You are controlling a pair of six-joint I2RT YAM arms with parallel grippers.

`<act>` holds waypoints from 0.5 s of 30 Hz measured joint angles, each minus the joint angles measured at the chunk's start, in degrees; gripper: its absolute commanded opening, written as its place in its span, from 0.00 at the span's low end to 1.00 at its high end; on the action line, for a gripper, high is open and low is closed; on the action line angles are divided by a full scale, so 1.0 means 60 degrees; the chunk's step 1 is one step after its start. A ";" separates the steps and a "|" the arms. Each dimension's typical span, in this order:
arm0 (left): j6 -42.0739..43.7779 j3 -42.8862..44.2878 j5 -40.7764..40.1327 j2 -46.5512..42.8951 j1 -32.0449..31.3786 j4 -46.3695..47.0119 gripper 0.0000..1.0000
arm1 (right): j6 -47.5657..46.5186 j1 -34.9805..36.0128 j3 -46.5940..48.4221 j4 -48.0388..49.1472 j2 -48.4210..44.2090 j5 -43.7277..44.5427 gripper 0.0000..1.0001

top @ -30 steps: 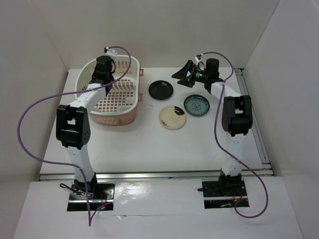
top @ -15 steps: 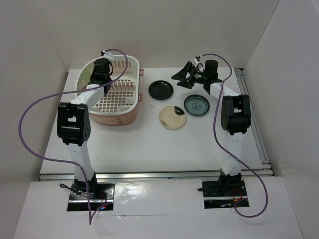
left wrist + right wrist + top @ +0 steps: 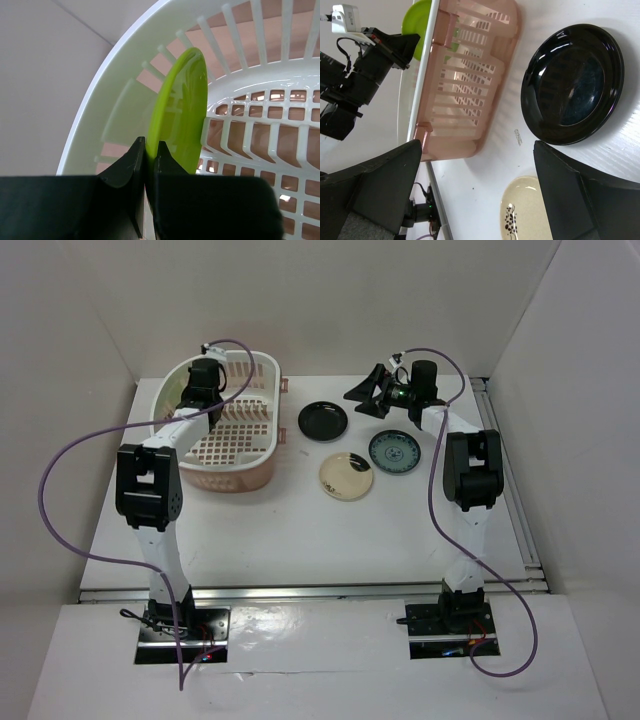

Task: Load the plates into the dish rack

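My left gripper [image 3: 150, 145] is shut on the upper edge of the lime green plate [image 3: 182, 120], holding it on edge inside the rounded end of the pink dish rack [image 3: 112, 75], against its slotted wall. From above, that gripper [image 3: 203, 383] sits over the rack [image 3: 262, 458] at its far left. The black plate [image 3: 323, 421], the cream plate [image 3: 346, 476] and the teal patterned plate [image 3: 394, 452] lie flat on the table. My right gripper [image 3: 366, 394] hovers open behind the black plate [image 3: 572, 82], nothing between its fingers [image 3: 385, 185].
The rack [image 3: 465, 85] stands left of the loose plates, with the cream plate [image 3: 527, 210] near its front corner. White walls enclose the table on three sides. Purple cables loop from both wrists.
My left gripper has moved down slightly with the green plate. The right gripper has barely moved and stays open.
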 measured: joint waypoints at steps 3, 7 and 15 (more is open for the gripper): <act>-0.0011 0.0000 0.0000 0.0004 0.0000 -0.0029 0.00 | 0.0000 0.0000 0.0000 0.0000 0.0000 -0.0004 1.00; -0.0011 0.0000 -0.0022 0.0076 0.0007 0.0055 0.00 | 0.0000 0.0000 0.0000 -0.0004 0.0000 -0.0004 1.00; -0.0091 0.0000 0.0040 0.0437 0.0025 0.0164 0.00 | -0.0004 0.0000 -0.0004 0.0000 0.0000 0.0000 1.00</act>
